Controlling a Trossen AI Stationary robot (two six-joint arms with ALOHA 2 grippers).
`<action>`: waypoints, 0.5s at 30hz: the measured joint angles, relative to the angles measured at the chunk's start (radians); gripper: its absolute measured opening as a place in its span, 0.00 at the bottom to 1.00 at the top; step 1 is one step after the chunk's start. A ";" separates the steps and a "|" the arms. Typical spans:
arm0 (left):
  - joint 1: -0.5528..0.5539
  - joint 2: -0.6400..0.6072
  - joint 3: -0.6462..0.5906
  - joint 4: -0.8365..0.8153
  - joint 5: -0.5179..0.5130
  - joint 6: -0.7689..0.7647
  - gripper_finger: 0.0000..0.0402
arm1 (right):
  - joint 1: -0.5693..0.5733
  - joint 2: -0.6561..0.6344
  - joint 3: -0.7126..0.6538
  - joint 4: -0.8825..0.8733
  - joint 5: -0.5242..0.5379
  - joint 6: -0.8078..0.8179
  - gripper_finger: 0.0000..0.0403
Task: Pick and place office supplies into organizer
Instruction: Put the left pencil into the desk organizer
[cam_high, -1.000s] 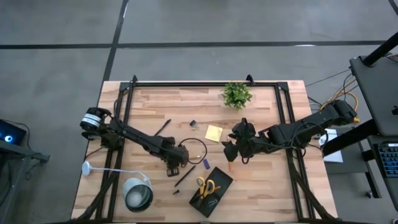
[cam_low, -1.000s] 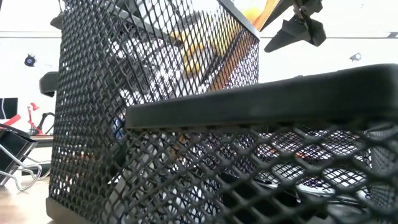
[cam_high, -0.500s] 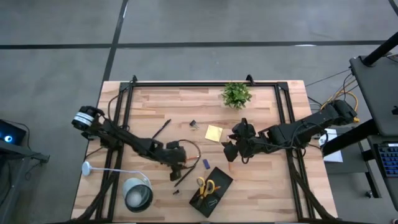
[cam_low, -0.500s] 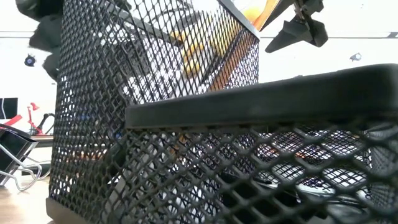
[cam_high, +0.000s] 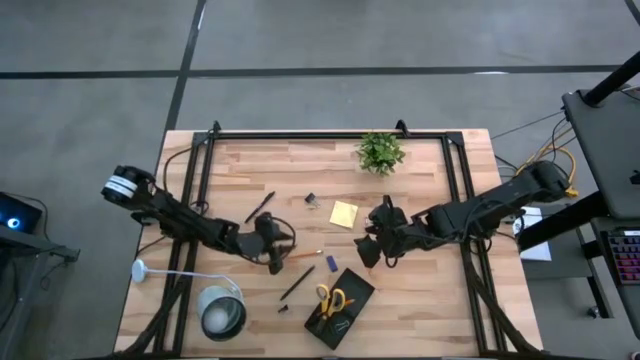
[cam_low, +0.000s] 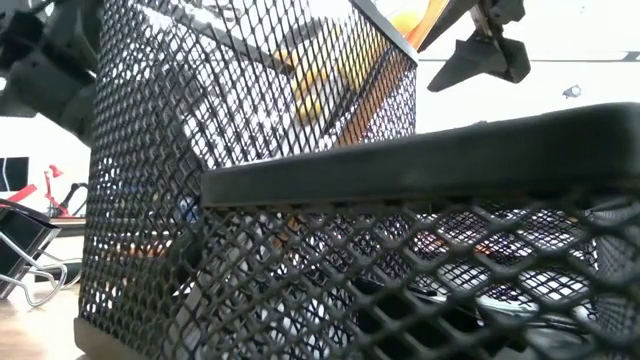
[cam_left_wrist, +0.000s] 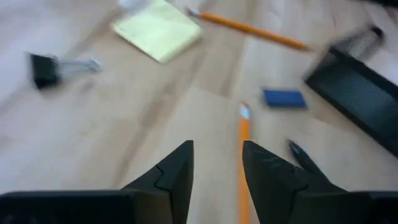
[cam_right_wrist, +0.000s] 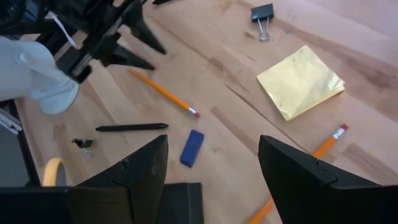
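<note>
Just ahead of the left gripper (cam_left_wrist: 216, 163), whose dark fingers stand parted and empty, an orange wooden pencil (cam_left_wrist: 242, 167) lies on the pale wooden table (cam_left_wrist: 93, 124), well apart from the black mesh organizer (cam_high: 340, 307) holding yellow-handled scissors (cam_high: 331, 299). The right gripper (cam_right_wrist: 211, 155) hovers partly open and empty near the yellow square sticky-note pad (cam_right_wrist: 300, 81). Since a second ago, the left gripper has risen a little.

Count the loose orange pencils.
2: one orange wooden pencil before the left gripper, another by the right gripper, near the yellow sticky-note pad; more may be hidden.
</note>
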 joint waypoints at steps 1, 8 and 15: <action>-0.003 0.006 -0.017 0.038 -0.017 0.000 0.30 | 0.000 0.006 0.000 0.008 0.000 0.000 0.58; -0.047 0.133 -0.103 0.368 -0.026 0.000 0.30 | -0.001 0.063 -0.001 0.030 -0.044 0.034 0.58; -0.114 0.257 -0.098 0.458 -0.056 -0.001 0.30 | -0.001 0.148 0.004 0.059 -0.179 0.028 0.58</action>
